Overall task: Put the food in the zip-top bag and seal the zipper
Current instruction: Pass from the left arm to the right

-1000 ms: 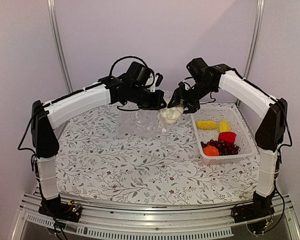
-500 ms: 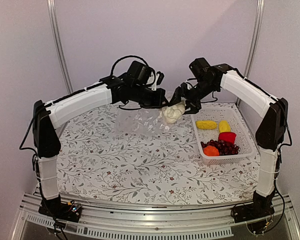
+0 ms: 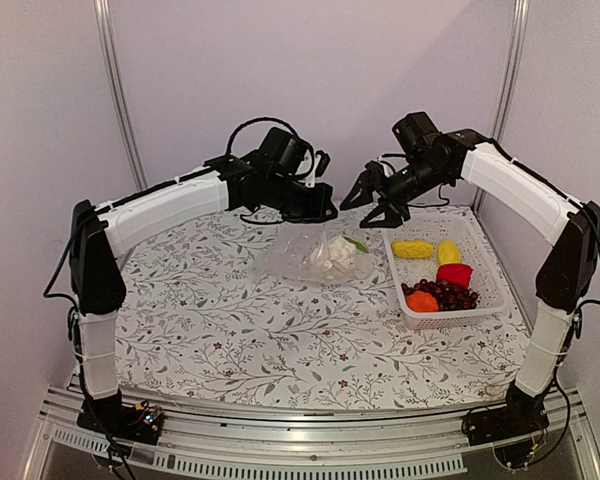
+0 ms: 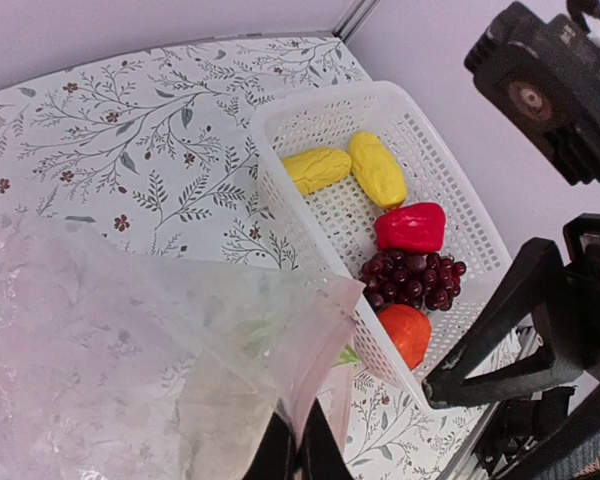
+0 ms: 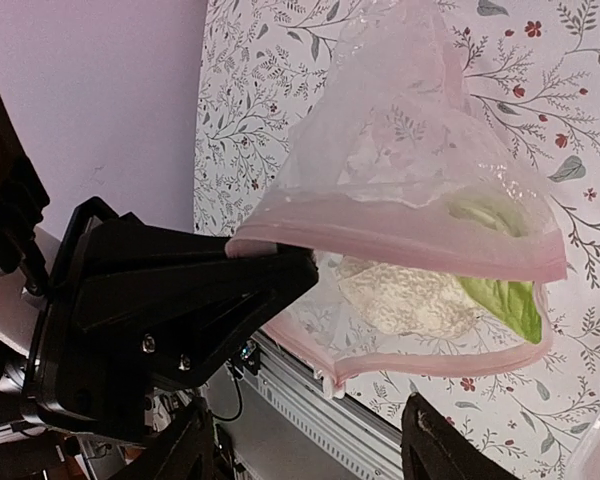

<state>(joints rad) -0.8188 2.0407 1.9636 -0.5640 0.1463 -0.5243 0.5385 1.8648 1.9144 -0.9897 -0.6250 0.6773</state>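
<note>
Zip-top bag (image 3: 315, 258): we see it at the table's far middle, sagging onto the flowered cloth (image 3: 230, 320), its mouth gaping and the cream-white lumpy piece (image 5: 405, 295) inside.
Left gripper (image 3: 325, 212): pinched tight on the bag's pink mouth edge; we find its arm stretched rightward, forearm near level.
Right gripper (image 3: 372, 200): fingers apart, holding nothing, just right of the bag's mouth; its arm reaches in from the right, wrist angled down.
White basket (image 3: 485, 265): right of the bag, we count five pieces of other food (image 3: 454, 274) in it.
</note>
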